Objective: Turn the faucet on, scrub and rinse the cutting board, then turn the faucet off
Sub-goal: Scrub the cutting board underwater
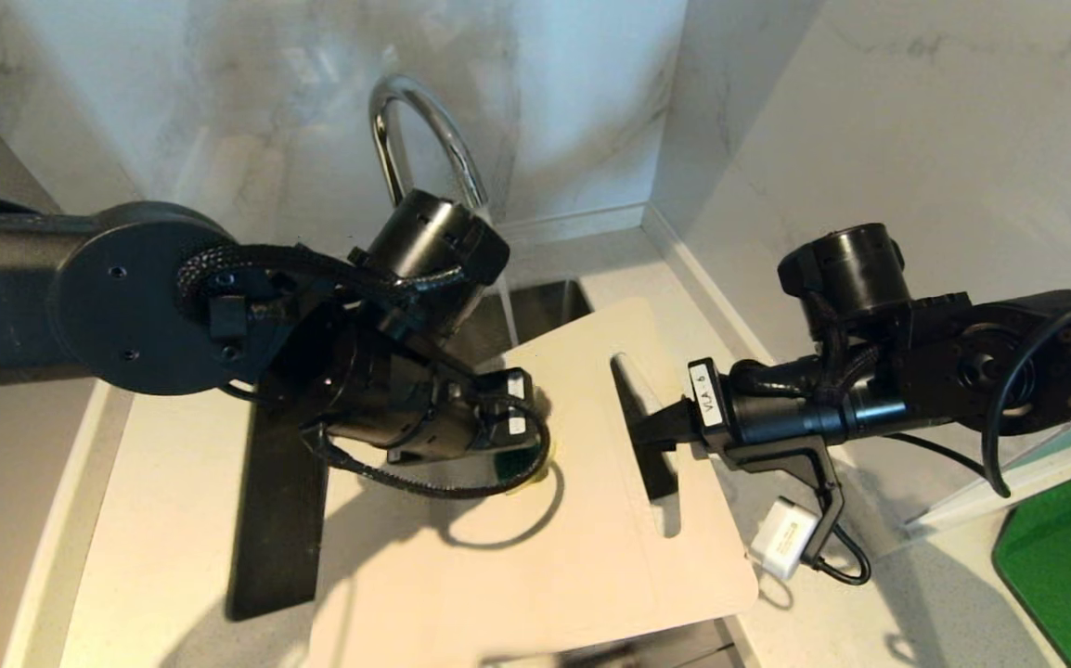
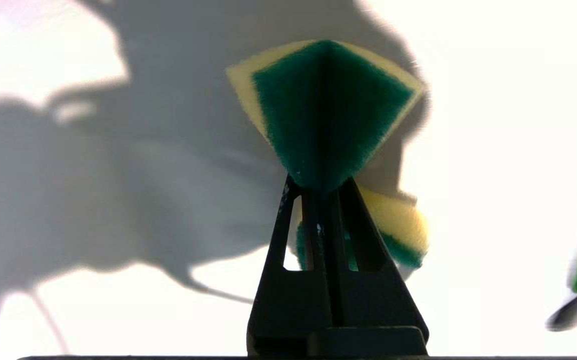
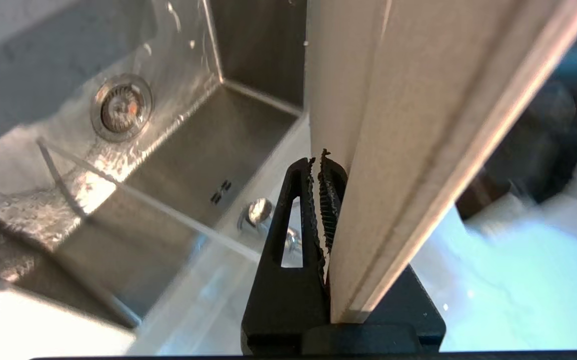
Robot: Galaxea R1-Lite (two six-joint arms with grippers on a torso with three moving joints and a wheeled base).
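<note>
Pinching sponge (image 2: pixel 328 110) tight, left gripper (image 1: pixel 522 464) is pressing flat onto cutting board (image 1: pixel 582 520); right gripper (image 1: pixel 651 429) is clamping its slot edge.

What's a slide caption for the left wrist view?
Left pincer shut on folded green-and-yellow sponge, over pale beige cutting board.
</note>
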